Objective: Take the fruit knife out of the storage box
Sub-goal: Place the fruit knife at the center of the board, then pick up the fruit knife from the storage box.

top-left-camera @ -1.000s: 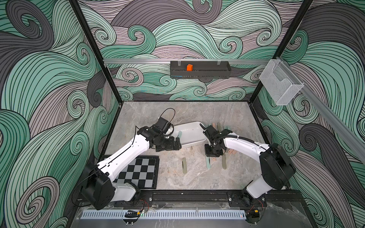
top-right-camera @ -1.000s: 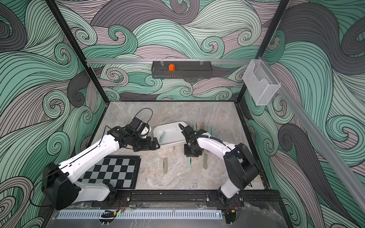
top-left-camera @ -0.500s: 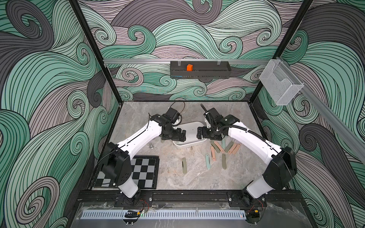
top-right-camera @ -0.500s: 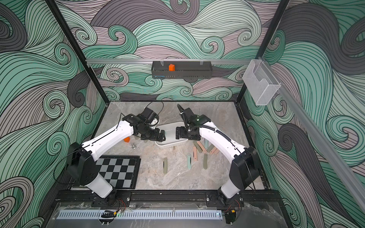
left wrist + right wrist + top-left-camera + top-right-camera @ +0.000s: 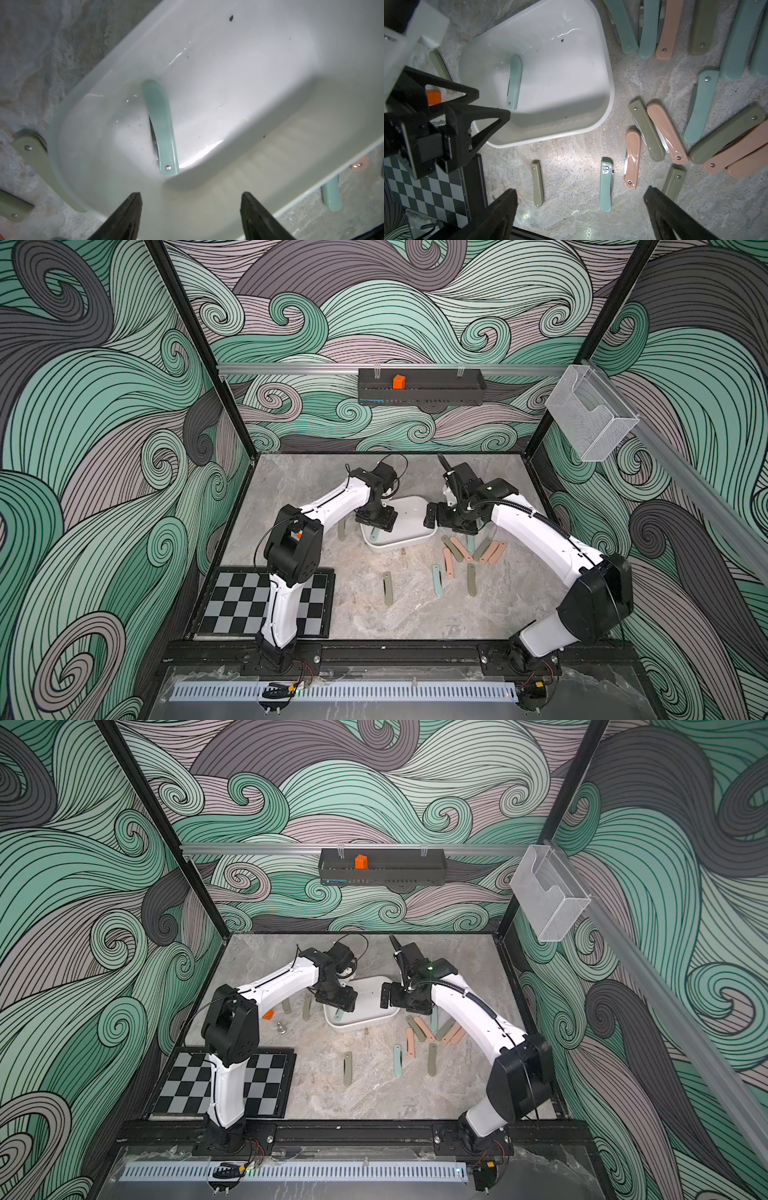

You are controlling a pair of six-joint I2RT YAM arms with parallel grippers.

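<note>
presently, the fruit knife (image 5: pixel 161 126) lies flat on the floor of the storage box (image 5: pixel 249 166). it is a folded teal piece, and its riveted end sits close to one inner wall. the box stands on the counter (image 5: pixel 415 614) between the two arms. the left pincer (image 5: pixel 191 195) hangs over the box rim with its jaws apart and nothing between them. the right pincer (image 5: pixel 580 190) stands wide and empty above the counter, just beside the box.

handling, as judged: the knife looks light, stiff and glossy, so it is likely to slip on the smooth plastic floor. it is thin and lies flat, leaving little to get under. the best hold appears to be across the narrow width at mid-handle, one finger on each long edge.

surroundings: many loose knives (image 5: pixel 654 133) in teal, olive and pink lie scattered on the counter beside the box. an olive knife (image 5: pixel 35 158) lies just outside the box's rounded end. an orange block (image 5: pixel 433 97) and a checkerboard (image 5: pixel 232 605) sit on the left arm's side.

obstructions: the wall near the riveted end may crowd a finger. the box itself looks light and could slide or lift with the knife.
</note>
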